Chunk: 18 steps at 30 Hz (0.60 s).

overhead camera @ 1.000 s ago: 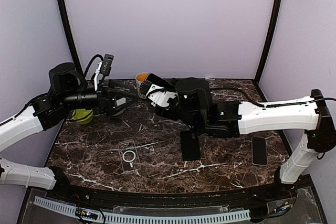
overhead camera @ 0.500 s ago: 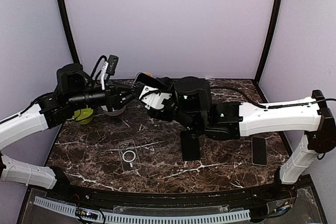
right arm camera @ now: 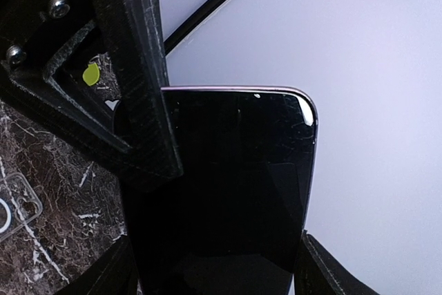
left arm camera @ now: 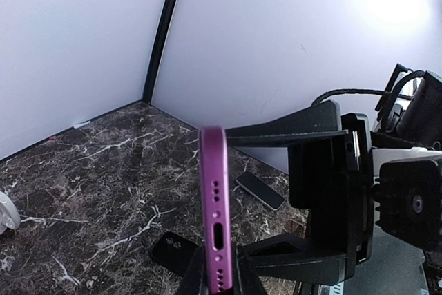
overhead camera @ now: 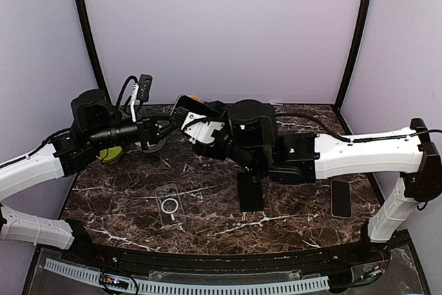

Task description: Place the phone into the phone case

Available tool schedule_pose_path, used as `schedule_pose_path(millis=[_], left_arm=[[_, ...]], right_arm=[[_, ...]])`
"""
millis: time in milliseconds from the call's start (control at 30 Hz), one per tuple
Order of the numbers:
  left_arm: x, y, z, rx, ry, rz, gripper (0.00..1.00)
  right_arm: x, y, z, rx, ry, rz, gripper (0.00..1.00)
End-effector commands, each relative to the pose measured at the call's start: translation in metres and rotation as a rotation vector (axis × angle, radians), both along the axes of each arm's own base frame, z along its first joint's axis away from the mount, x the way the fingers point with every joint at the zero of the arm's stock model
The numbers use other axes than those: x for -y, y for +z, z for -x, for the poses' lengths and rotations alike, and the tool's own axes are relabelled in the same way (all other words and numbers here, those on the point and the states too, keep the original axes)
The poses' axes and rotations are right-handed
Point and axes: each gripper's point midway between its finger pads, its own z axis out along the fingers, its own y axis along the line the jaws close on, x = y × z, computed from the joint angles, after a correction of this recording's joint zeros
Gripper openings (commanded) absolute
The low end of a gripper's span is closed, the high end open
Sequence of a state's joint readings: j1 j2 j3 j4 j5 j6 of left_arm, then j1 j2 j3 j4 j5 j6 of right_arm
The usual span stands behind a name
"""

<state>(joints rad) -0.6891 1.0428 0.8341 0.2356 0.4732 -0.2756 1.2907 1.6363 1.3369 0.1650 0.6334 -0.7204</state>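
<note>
There are one purple-edged phone, two black phones, one clear phone case.

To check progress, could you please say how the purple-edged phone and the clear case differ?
The purple-edged phone is gripped in the air; the clear case lies flat on the table. The phone is opaque and dark; the case is see-through with a white ring. Both are rounded rectangles.

purple-edged phone raised aloft; clear phone case lies flat.

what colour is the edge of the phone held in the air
Purple; the phone shows its edge best in the left wrist view.
</note>
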Motion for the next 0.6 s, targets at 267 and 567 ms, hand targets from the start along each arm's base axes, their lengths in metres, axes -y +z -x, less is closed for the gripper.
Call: schedule_pose_path(millis=[267, 567], left_arm=[[-0.016, 0.087, 0.05, 0.307, -0.132, 0.184, 0.0], [-0.021, 0.112, 0.081, 0.37, -0.253, 0.237, 0.0]], right_arm=[[0.054, 0.058, 0.033, -0.418, 0.207, -0.326, 0.99], [0.096, 0.089, 0.081, -0.563, 0.517, -0.458, 0.99]])
